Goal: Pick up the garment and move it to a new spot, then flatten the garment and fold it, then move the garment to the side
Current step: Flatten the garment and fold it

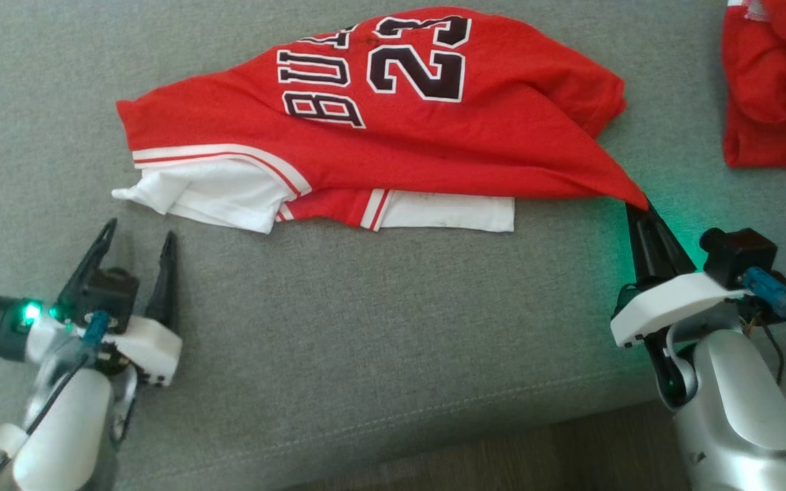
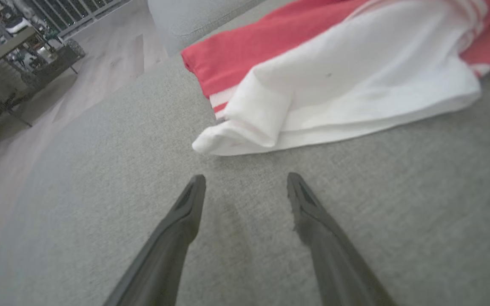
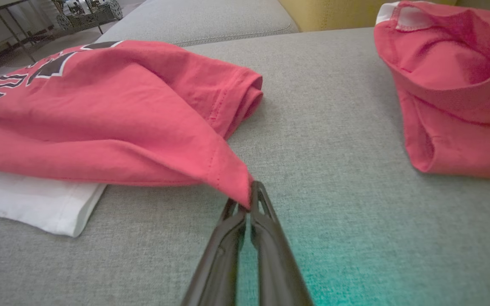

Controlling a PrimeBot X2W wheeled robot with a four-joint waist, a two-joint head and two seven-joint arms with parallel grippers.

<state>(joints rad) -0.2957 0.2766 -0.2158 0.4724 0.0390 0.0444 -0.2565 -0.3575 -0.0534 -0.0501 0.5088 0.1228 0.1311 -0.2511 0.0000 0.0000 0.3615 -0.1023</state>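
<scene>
The garment (image 1: 393, 129) is a red jersey with black "23" lettering and white sleeves, lying crumpled on the grey cushion (image 1: 379, 327). My right gripper (image 1: 641, 206) is shut on its red right corner, which is pulled out to a point; the right wrist view shows that corner (image 3: 236, 187) pinched between the fingertips of the right gripper (image 3: 249, 203). My left gripper (image 1: 139, 236) stands open on the cushion just below the white sleeve (image 1: 195, 194), apart from it. In the left wrist view the open left gripper (image 2: 246, 180) faces the white sleeve (image 2: 334, 93) a short way ahead.
A second red garment (image 1: 778, 82) lies bunched at the far right of the cushion, also seen as a red heap (image 3: 457, 89). The cushion's front edge (image 1: 475, 436) drops to a wooden floor. Furniture (image 2: 11, 55) stands off to the left.
</scene>
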